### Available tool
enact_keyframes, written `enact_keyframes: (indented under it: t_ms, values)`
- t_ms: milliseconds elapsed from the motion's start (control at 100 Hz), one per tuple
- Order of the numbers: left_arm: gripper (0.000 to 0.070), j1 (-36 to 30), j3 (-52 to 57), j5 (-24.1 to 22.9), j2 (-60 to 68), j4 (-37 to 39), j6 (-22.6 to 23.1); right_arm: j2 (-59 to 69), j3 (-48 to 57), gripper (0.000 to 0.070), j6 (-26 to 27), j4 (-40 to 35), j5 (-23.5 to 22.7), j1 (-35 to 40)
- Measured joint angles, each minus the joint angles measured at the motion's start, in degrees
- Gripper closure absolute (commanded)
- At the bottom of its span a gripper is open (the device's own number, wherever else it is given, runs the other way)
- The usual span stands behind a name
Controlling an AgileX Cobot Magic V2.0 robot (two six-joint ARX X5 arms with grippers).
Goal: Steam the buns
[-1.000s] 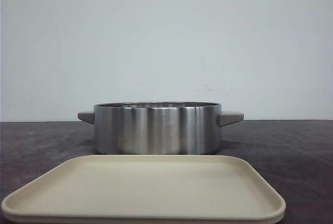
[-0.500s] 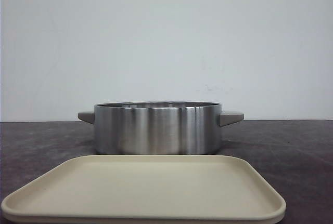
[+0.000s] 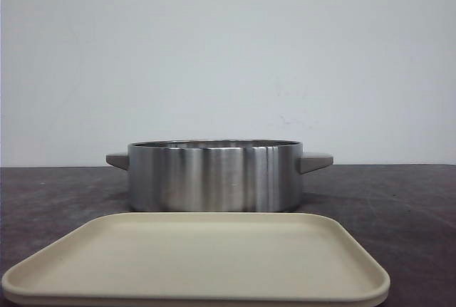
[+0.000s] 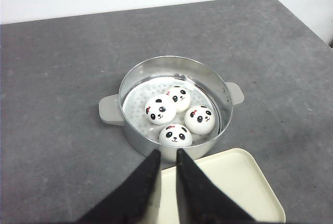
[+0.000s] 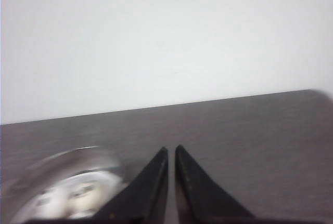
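Buns (image 4: 175,116), all four, inside steel steamer pot (image 4: 136,74).

My left gripper (image 4: 167,154), two matte black fingers tapering to narrow pointed tips, smooth flat faces, no markings I can see, my right gripper (image 5: 171,150) the same black wedge pair, edges blurred, no cables or screws showing
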Motion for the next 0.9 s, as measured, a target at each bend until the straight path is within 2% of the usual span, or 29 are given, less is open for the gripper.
enact_keyframes:
  t_ms: [160,240,430,590,770,900]
  values:
    - [0.0684,0.0,0.0,0.0,0.0,0.0,0.0,-4.9,-16.9,0.0683,-2.9,19.7,-9.4,-10.8]
    - [0.0684,0.0,0.0,0.0,0.0,0.0,0.0,-7.9,-23.6,0.0683,-4.0,26.9,-14.3,-14.8]
    - [0.0684,0.0,0.0,0.0,0.0,0.0,0.0,-13.7,-33.6,0.0683,-6.6,27.4,-24.1,-17.4]
    - [0.0684,0.0,0.0,0.0,0.0,0.0,0.0,-15.6,-34.5,0.0683,-7.1,25.7,-24.4,-17.4]
    - [0.0684,0.0,0.0,0.0,0.0,0.0,0.0,-15.6,-34.5,0.0683,-7.1,19.4,-24.0,-17.4]
    - [0.0684,0.0,0.0,0.0,0.0,0.0,0.0,-15.6,-34.5,0.0683,-7.1,14.1,-19.3,-17.4]
